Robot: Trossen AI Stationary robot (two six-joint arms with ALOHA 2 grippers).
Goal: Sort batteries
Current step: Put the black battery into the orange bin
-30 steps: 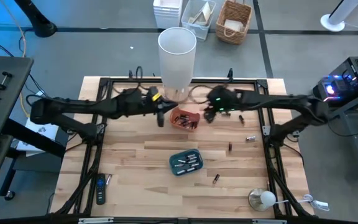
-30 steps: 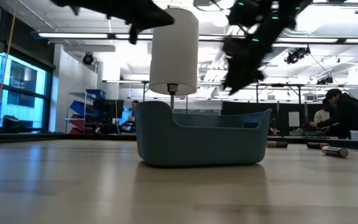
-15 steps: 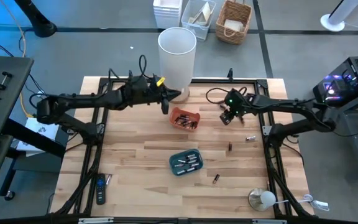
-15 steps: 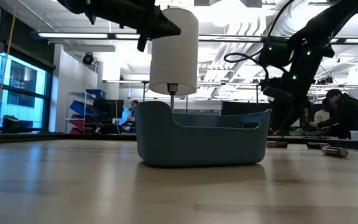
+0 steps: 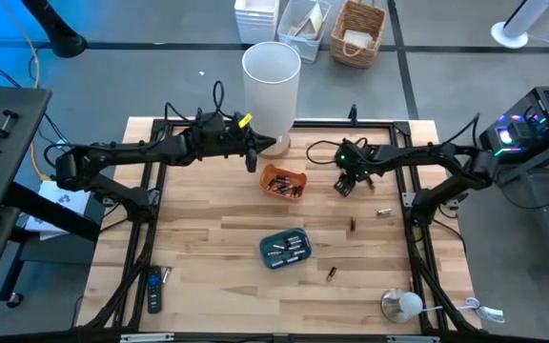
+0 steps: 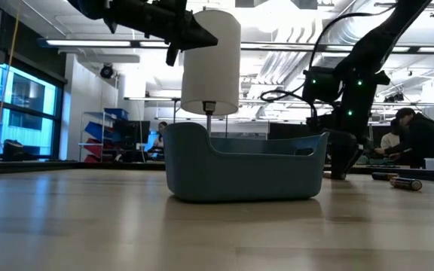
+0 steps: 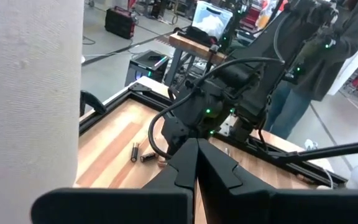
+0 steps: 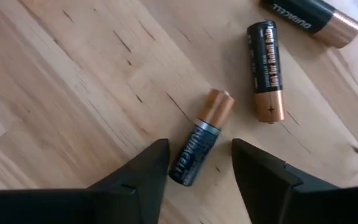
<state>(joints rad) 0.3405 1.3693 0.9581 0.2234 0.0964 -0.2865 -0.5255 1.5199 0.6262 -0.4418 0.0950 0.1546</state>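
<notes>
My right gripper (image 5: 343, 184) (image 8: 197, 168) is open and low over the table's far right part. Its fingers stand on either side of a black-and-copper battery (image 8: 199, 138) lying flat on the wood, without touching it. Two more batteries (image 8: 267, 71) (image 8: 309, 12) lie just beyond. My left gripper (image 5: 252, 162) (image 7: 196, 163) is shut and empty, held in the air beside the white cylinder (image 5: 272, 90). The orange tray (image 5: 283, 181) and the blue tray (image 5: 285, 248) (image 6: 243, 162) both hold batteries. Loose batteries (image 5: 384, 211) (image 5: 353, 226) (image 5: 332, 273) lie on the table.
A tall white cylinder stands at the far edge, close to my left gripper. A black remote (image 5: 153, 291) lies near the left front corner and a round white object (image 5: 401, 305) near the right front corner. A black frame rims the table. People (image 6: 417, 143) are in the room beyond.
My right gripper has moved from beside the orange tray toward the table's right edge and come down to the batteries on the wood. My left gripper has drawn back from over the orange tray toward the far edge, then held still.
</notes>
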